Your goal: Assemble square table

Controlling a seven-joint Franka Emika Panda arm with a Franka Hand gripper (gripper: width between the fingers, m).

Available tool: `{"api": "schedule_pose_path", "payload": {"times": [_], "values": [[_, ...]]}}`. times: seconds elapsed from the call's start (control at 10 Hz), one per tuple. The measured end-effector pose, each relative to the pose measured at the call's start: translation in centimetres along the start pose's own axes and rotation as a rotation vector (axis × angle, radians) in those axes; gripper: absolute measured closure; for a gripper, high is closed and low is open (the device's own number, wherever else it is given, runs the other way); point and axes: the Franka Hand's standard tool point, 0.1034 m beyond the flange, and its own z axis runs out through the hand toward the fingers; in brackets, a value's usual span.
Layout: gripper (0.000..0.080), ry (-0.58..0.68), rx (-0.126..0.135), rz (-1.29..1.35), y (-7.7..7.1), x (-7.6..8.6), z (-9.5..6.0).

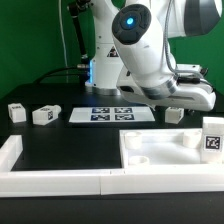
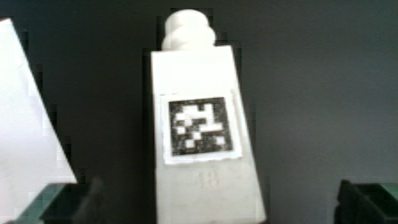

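Observation:
In the wrist view a white table leg [image 2: 199,125] with a black-and-white tag lies on the black table, its knobbed end pointing away. My gripper [image 2: 210,205] is open, with one dark finger on each side of the leg and a gap to each. In the exterior view the gripper [image 1: 181,106] hangs over this leg [image 1: 175,115] just behind the white square tabletop [image 1: 150,150]. Another tagged leg [image 1: 212,135] stands upright at the tabletop's corner on the exterior view's right. Two more legs [image 1: 15,112] [image 1: 43,115] lie at the exterior view's left.
The marker board [image 1: 110,114] lies flat behind the middle of the table. A white border rail [image 1: 25,165] runs along the front and the exterior view's left. A white edge [image 2: 27,110] shows beside the leg in the wrist view.

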Motion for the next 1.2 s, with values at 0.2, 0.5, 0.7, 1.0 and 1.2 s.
{"api": "schedule_pose_path", "payload": {"times": [0.2, 0.5, 0.7, 1.0, 1.2], "values": [[0.015, -0.145, 0.093, 0.01, 0.7, -0.6, 0.7], [0.015, -0.153, 0.086, 0.026, 0.4, -0.4, 1.6], [0.0176, -0.153, 0.089, 0.03, 0.5, -0.3, 1.6], [0.0516, -0.154, 0.092, 0.032, 0.6, -0.3, 1.5], [0.0512, -0.154, 0.093, 0.032, 0.6, -0.2, 1.5]]}}
